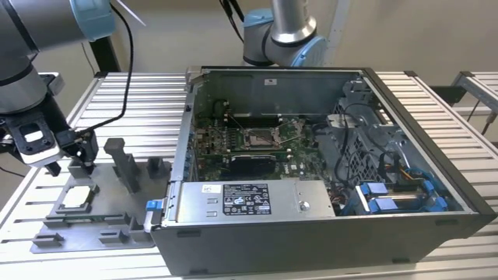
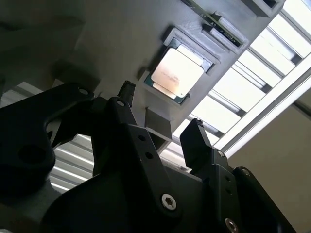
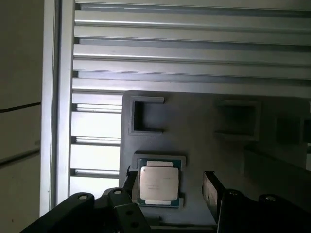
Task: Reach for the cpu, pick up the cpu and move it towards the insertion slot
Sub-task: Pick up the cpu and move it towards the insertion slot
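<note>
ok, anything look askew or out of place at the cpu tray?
Nothing stands out. The cpu lies flat and square in its recess on the fixture tray, and the open pincer hangs over it without holding it.

- A plain, matte beige wall (image 1: pixel 179 35) is standing behind the workspace in the exterior view.
- A long silver table of ribbed aluminium slats (image 1: pixel 132 99) is stretching out below it, catching bright, even light.
- A second slatted metal bench (image 1: pixel 482 87) is sitting near it at the exterior view's right.
- A pale beige surface (image 3: pixel 19 121), possibly the floor, is showing past the table's edge in the first wrist view.
</note>
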Robot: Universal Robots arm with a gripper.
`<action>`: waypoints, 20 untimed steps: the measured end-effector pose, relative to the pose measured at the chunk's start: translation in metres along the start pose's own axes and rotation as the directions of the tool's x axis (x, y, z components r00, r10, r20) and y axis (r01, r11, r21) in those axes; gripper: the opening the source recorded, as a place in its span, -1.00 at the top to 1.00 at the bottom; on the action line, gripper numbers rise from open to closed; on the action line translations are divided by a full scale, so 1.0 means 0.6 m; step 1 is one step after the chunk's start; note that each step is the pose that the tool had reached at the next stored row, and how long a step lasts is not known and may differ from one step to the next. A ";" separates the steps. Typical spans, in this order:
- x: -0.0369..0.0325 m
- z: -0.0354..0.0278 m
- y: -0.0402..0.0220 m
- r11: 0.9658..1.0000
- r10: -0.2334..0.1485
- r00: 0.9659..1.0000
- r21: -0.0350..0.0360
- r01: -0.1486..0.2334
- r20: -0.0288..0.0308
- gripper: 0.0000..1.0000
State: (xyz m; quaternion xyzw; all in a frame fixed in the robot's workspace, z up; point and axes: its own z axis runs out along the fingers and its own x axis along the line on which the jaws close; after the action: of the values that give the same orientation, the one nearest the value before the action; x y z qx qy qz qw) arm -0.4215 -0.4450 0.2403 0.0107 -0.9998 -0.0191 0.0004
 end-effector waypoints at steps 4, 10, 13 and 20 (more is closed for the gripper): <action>0.004 0.005 -0.002 1.000 0.000 1.000 0.000 0.000 0.000 -1.00; 0.007 0.013 -0.013 1.000 0.000 1.000 0.000 0.000 0.000 -1.00; 0.007 0.018 -0.018 1.000 0.000 1.000 0.000 0.000 0.000 -1.00; 0.009 0.029 -0.027 1.000 0.000 1.000 0.000 0.000 0.000 -1.00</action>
State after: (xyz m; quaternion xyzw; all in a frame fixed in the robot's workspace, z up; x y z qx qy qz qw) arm -0.4264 -0.4604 0.2223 0.0107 -0.9998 -0.0191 0.0004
